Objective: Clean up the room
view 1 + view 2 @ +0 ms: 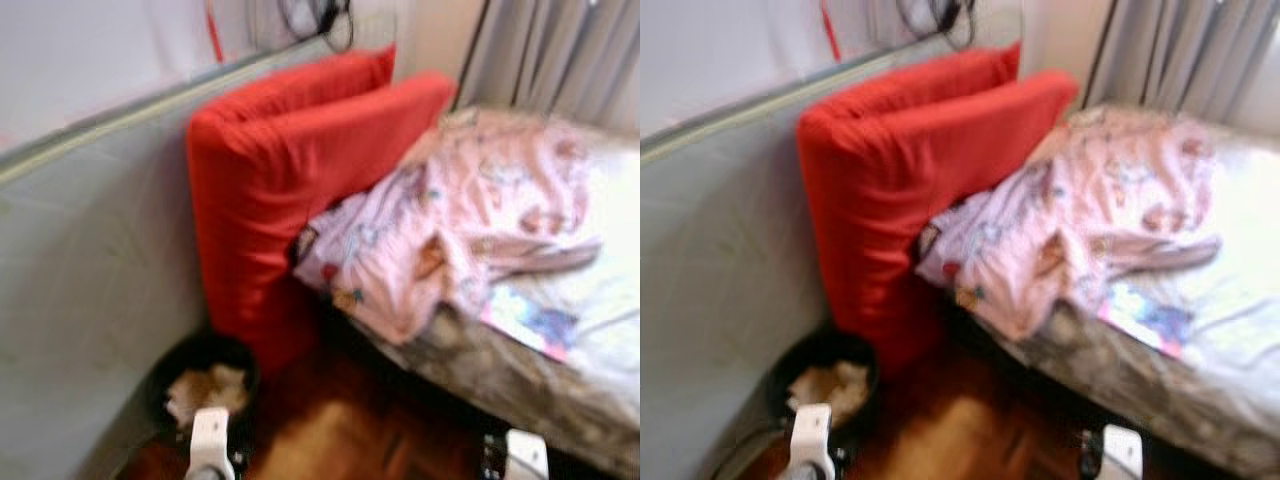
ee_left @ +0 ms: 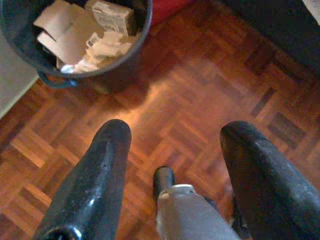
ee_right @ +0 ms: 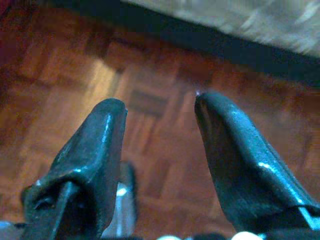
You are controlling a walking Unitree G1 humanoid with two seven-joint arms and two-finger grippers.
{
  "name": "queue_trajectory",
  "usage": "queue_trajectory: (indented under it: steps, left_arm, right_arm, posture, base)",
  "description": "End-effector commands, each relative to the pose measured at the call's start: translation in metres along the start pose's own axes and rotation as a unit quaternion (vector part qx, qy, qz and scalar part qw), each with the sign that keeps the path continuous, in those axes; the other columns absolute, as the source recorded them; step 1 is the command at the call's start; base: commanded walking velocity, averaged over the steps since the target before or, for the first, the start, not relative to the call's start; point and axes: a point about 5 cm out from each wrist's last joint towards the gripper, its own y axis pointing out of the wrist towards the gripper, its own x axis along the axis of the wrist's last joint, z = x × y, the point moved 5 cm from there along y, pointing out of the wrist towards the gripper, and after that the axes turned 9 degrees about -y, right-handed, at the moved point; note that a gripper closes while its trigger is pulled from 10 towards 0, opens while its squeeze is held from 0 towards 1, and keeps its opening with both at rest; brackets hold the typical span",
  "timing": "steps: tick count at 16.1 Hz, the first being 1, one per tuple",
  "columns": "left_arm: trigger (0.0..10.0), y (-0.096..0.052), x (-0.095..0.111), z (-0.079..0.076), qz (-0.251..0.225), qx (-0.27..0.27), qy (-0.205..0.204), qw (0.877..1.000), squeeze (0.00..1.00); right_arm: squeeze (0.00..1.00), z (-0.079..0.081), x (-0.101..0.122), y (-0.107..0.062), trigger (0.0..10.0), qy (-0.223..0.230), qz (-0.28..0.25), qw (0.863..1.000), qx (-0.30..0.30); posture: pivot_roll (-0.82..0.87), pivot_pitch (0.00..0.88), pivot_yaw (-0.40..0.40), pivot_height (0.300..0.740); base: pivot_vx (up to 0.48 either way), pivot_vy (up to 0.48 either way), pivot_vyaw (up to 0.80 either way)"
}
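Above the parquet floor (image 2: pixel 200 85), both the left gripper (image 2: pixel 172 150) and the right gripper (image 3: pixel 160 120) were held spread wide and empty, while a paper-filled black bin (image 2: pixel 125 55) was seen standing nearby, beside the red cushion (image 1: pixel 290 190).

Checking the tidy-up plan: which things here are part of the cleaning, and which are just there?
For the job:
pink blanket, crumpled on the bed
bin, holding paper and cardboard
both grippers, open, empty: left, right

Just there:
red cushions
curtain
wooden floor
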Motion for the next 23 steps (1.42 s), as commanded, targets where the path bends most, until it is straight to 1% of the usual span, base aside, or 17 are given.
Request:
queue_trajectory:
  steps: [1, 2, 3, 5, 6, 7, 8, 10, 13, 17, 23]
  left_arm:
    - [10.0, -0.0288, -0.0654, 0.0676, 0.128, 0.038, 0.032, 0.991, 0.0]
    - [10.0, -0.0296, -0.0699, 0.0638, 0.133, 0.032, -0.026, 0.99, 0.0]
    - [10.0, -0.0298, -0.071, 0.0629, 0.133, 0.033, -0.044, 0.99, 0.0]
    - [10.0, -0.0297, -0.0701, 0.0645, 0.132, 0.038, -0.029, 0.99, 0.0]
    - [10.0, -0.0297, -0.0699, 0.0649, 0.133, 0.038, -0.025, 0.99, 0.0]
    - [10.0, -0.0297, -0.0698, 0.0652, 0.134, 0.038, -0.021, 0.99, 0.0]
    - [10.0, -0.0298, -0.0696, 0.0657, 0.134, 0.038, -0.019, 0.99, 0.0]
    - [10.0, -0.0296, -0.0687, 0.0662, 0.131, 0.04, -0.012, 0.99, 0.0]
    - [10.0, -0.0294, -0.0683, 0.0655, 0.131, 0.037, -0.012, 0.991, 0.0]
    - [10.0, -0.0292, -0.0678, 0.065, 0.13, 0.033, -0.01, 0.991, 0.0]
    - [10.0, -0.0292, -0.0678, 0.065, 0.13, 0.033, -0.01, 0.991, 0.0]
  right_arm:
    - [0.0, -0.0047, -0.1266, -0.0541, 10.0, -0.017, 0.138, 0.988, 0.073]
    - [0.0, -0.0025, -0.1256, -0.054, 10.0, -0.026, 0.137, 0.986, 0.088]
    - [0.0, -0.0012, -0.1252, -0.0539, 10.0, -0.035, 0.138, 0.985, 0.097]
    - [0.0, -0.0005, -0.1244, -0.0537, 10.0, -0.031, 0.135, 0.985, 0.1]
    - [0.0, -0.0006, -0.1245, -0.0536, 10.0, -0.043, 0.137, 0.984, 0.102]
    - [0.0, -0.0013, -0.1244, -0.0535, 10.0, -0.044, 0.136, 0.985, 0.098]
    - [0.0, -0.0018, -0.1247, -0.0536, 10.0, -0.032, 0.135, 0.986, 0.091]
    - [0.0, -0.001, -0.125, -0.0538, 10.0, -0.027, 0.136, 0.986, 0.094]
    - [0.0, 0.0008, -0.1243, -0.0538, 10.0, -0.022, 0.134, 0.986, 0.101]
    - [0.0, 0.0004, -0.1237, -0.0535, 10.0, -0.035, 0.132, 0.985, 0.102]
    - [0.0, 0.0004, -0.1237, -0.0535, 10.0, -0.035, 0.132, 0.985, 0.102]
  posture:
    - [0.08, 0.0, -0.019, 0.74]
    - [0.08, 0.0, -0.02, 0.74]
    - [0.08, 0.0, -0.021, 0.74]
    - [0.08, 0.0, -0.021, 0.74]
    - [0.08, 0.0, -0.018, 0.74]
    - [0.08, 0.0, -0.017, 0.74]
    - [0.07, 0.0, -0.014, 0.74]
    - [0.07, 0.0, -0.015, 0.74]
    - [0.08, 0.0, -0.017, 0.74]
    - [0.07, 0.0, -0.014, 0.74]
    - [0.07, 0.0, -0.014, 0.74]
  base:
    - [0.0, 0.0, 0.0]
    - [0.0, 0.0, 0.0]
    - [0.0, 0.0, 0.0]
    - [0.0, 0.0, 0.0]
    - [0.0, 0.0, 0.0]
    - [0.0, 0.0, 0.0]
    - [0.0, 0.0, 0.0]
    - [0.0, 0.0, 0.0]
    - [0.0, 0.0, 0.0]
    - [0.0, 0.0, 0.0]
    - [0.0, 0.0, 0.0]
